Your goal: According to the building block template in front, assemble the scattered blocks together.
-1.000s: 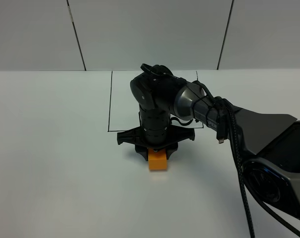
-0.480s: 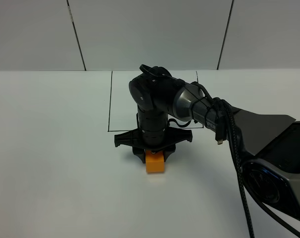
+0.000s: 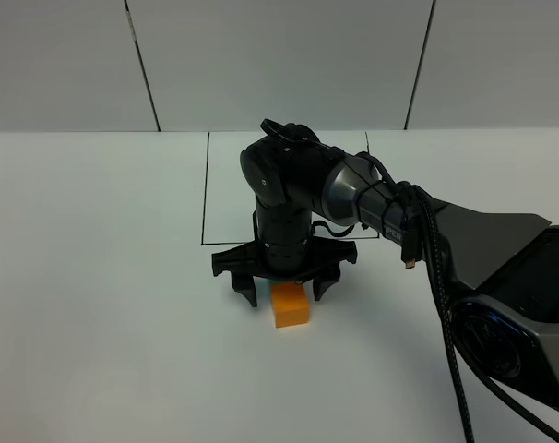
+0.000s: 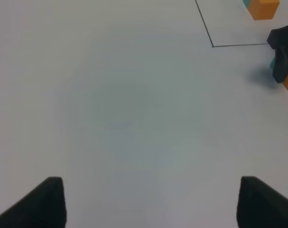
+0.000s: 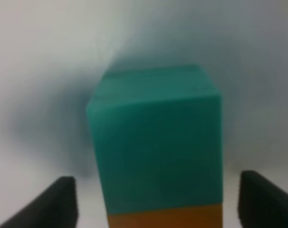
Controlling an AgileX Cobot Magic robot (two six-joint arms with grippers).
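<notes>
My right gripper (image 3: 282, 288) reaches across the middle and stands open over the scattered blocks, one finger on each side. The orange cube (image 3: 290, 305) rests on the table between the fingers, free of them. In the right wrist view the teal cube (image 5: 153, 142) sits flush against the orange cube (image 5: 165, 217), with the fingertips (image 5: 44, 204) wide apart. The template's cubes are hidden behind the arm in the high view; only its black outline (image 3: 206, 185) shows. The left wrist view shows the template's orange cube (image 4: 264, 8) inside the outline (image 4: 213, 33). My left gripper (image 4: 153, 202) is open and empty, far from them.
The white table (image 3: 95, 323) stretches left and front of the blocks. The right arm's dark base and cables (image 3: 501, 305) fill the right side. A grey panelled wall (image 3: 279, 65) stands behind the table.
The right gripper carried the orange cube slightly left, then opened and let it go; its fingers now stand spread on both sides of it.
</notes>
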